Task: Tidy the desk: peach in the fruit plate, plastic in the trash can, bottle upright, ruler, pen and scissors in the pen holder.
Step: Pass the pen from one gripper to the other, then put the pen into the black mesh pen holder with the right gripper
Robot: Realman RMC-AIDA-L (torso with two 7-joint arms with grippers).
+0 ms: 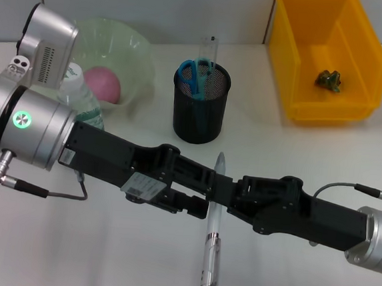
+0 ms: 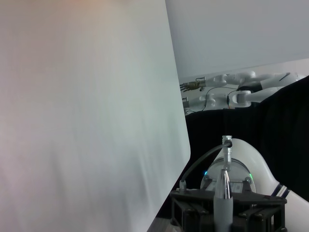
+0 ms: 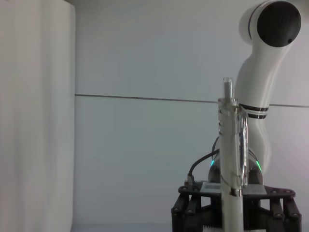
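pen: middle hidden where the two grippers meet; the right gripper's fingers clamp it
bottle: largely covered by the left arm
ruler: lower length hidden inside the pen holder
trash can: top cut off by the picture's edge

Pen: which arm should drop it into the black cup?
Probably right. Both tools meet at the pen over the desk, but the right tool clamps it; the left tool is opening.
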